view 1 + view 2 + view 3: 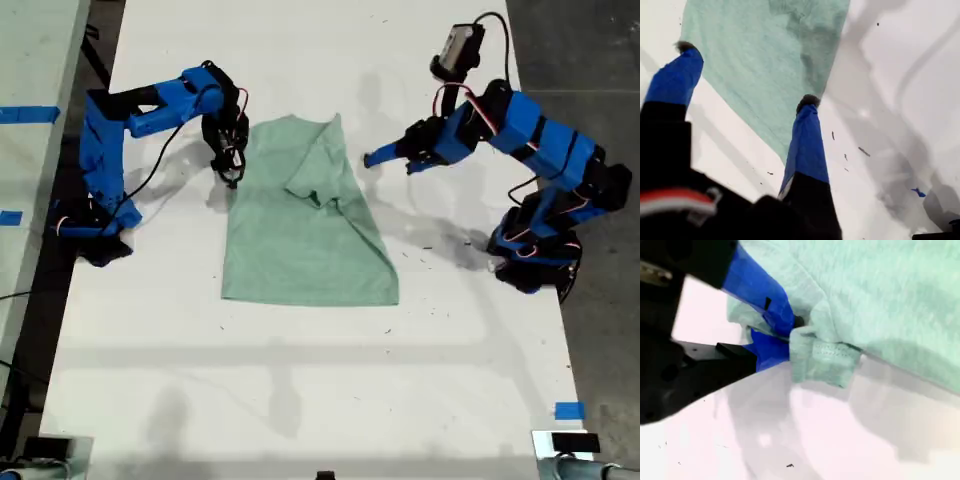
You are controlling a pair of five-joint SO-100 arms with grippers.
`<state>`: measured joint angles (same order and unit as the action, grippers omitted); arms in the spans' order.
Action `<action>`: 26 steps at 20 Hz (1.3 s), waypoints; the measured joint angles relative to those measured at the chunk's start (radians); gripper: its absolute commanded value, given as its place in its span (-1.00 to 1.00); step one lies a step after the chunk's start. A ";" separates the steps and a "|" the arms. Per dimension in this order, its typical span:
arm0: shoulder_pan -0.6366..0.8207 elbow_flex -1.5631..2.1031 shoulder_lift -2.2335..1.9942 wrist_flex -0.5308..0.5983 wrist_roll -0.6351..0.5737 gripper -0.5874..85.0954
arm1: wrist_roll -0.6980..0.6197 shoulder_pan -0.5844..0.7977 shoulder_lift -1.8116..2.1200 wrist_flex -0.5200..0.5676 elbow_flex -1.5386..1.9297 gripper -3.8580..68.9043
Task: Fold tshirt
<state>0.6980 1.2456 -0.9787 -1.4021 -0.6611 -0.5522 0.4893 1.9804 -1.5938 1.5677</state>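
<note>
The pale mint-green tshirt point(300, 235) lies on the white table point(300, 380), partly folded, with one flap point(322, 165) turned over its top. On the exterior view's left, my second gripper point(232, 170) points down at the shirt's edge. It is shut on a bunched hemmed corner of the tshirt point(825, 357), pinched at its jaws point(792, 332). My first gripper point(378, 156), on the exterior view's right, hovers beside the shirt's other edge. It is open point(747, 74) with nothing between its fingers point(807, 135), and the tshirt point(765, 60) lies beyond them.
A strip of blue tape point(568, 410) marks the table near the exterior view's lower right corner. A second surface with blue tape point(28, 113) borders the exterior view's left side. Dark floor point(590, 60) lies past the table's edge on the exterior view's right.
</note>
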 measured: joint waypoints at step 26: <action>-0.327 -0.141 -0.149 0.307 -0.235 -0.94 | 0.040 0.000 0.123 0.000 0.138 0.03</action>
<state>0.3712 1.1045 -1.1275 -1.0953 -0.8958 -0.5123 0.4893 2.1031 -1.5938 1.7058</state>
